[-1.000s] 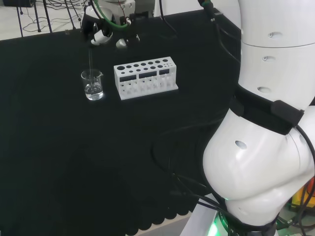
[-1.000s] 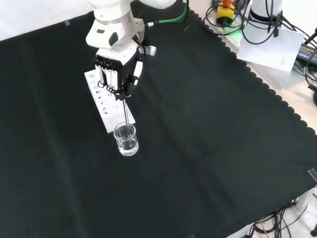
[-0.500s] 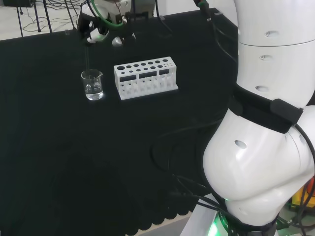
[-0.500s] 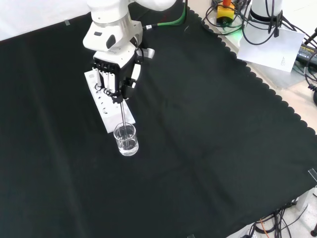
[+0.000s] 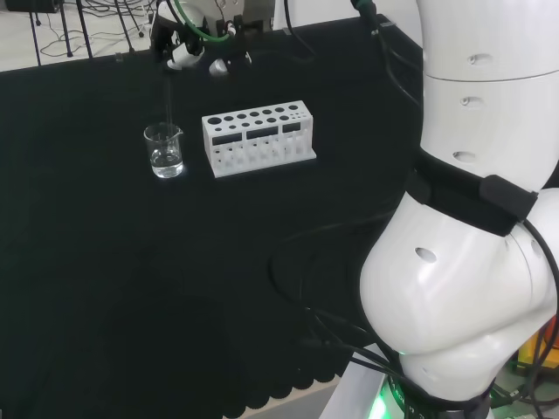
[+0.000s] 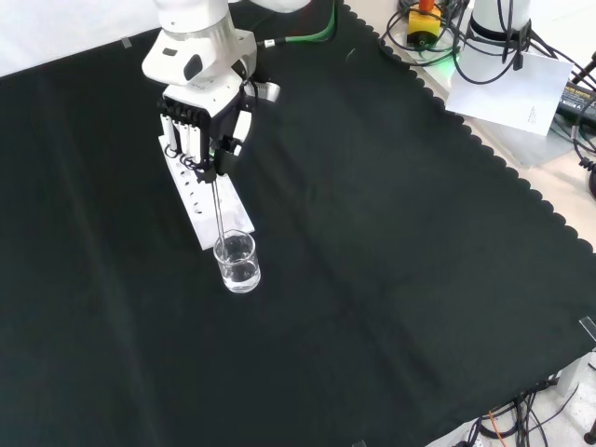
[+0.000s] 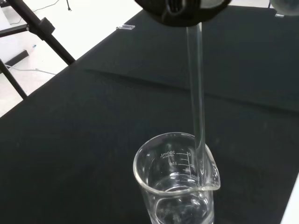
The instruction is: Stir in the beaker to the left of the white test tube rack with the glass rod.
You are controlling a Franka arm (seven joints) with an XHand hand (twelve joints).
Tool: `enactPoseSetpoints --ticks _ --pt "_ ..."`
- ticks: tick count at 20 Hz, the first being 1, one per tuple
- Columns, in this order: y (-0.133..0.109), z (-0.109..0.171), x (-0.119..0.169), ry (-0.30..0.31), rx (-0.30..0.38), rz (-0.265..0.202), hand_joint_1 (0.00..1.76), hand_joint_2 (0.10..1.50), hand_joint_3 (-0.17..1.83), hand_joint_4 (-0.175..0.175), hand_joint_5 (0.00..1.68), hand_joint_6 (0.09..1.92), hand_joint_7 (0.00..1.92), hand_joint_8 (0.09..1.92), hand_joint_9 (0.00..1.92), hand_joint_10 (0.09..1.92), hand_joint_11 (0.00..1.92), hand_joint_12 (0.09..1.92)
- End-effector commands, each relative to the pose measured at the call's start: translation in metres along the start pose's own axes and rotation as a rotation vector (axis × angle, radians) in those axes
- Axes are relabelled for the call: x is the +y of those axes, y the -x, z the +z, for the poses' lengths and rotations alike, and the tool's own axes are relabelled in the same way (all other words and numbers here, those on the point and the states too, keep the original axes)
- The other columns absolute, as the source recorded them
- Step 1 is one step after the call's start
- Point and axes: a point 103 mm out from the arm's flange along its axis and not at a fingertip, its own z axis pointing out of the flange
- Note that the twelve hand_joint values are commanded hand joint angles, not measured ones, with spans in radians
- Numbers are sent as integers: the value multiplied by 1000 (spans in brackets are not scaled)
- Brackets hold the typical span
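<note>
In the head view, the black and white robot hand (image 5: 185, 51) hung at the far edge of the table (image 5: 131, 288), which was covered in black cloth. A thin clear glass rod (image 5: 168, 98) ran straight down from it toward the small clear glass beaker (image 5: 164, 150). The beaker stood just to the left of the white test tube rack (image 5: 258, 138), close to it but not touching, and held some clear liquid at the bottom. The rod could be seen about down to the beaker's rim; whether it dipped inside could not be told there.

In the front view, the robot hand (image 6: 197, 130) came down from the top over the far part of the test tube rack (image 6: 207, 209), its fingers (image 6: 191, 142) curled and pinching the top of the glass rod (image 6: 218, 209). The rod hung nearly upright and its tip was inside the beaker (image 6: 237, 262), which stood at the near end of the rack.

In the wrist view, the glass rod (image 7: 196, 93) dropped from a dark part of the robot hand (image 7: 180, 10) into the beaker (image 7: 176, 182), just inside the rim on the side next to the spout. Its end appeared to sit above the clear liquid. The beaker carried printed graduation marks on its wall.
</note>
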Motion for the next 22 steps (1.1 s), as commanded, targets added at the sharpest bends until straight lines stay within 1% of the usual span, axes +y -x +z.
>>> enactPoseSetpoints --ticks 1,8,13,18,22 --pt "-3 -3 -12 -10 -18 9 1306 1026 3 -175 1172 377 1230 888 1808 256 1280 727" --pt "-32 7 -20 -34 -21 -21 1306 1027 3 -175 1171 378 1229 890 1810 253 1280 727" --pt "-43 9 -14 -40 -20 -39 1306 1027 3 -175 1171 379 1228 891 1812 251 1280 727" --pt "-45 8 2 -29 -24 -54 1306 1027 2 -175 1170 380 1228 891 1813 250 1280 727" --pt "-37 11 15 -31 -25 -58 1306 1028 2 -175 1170 381 1228 891 1814 248 1281 727"
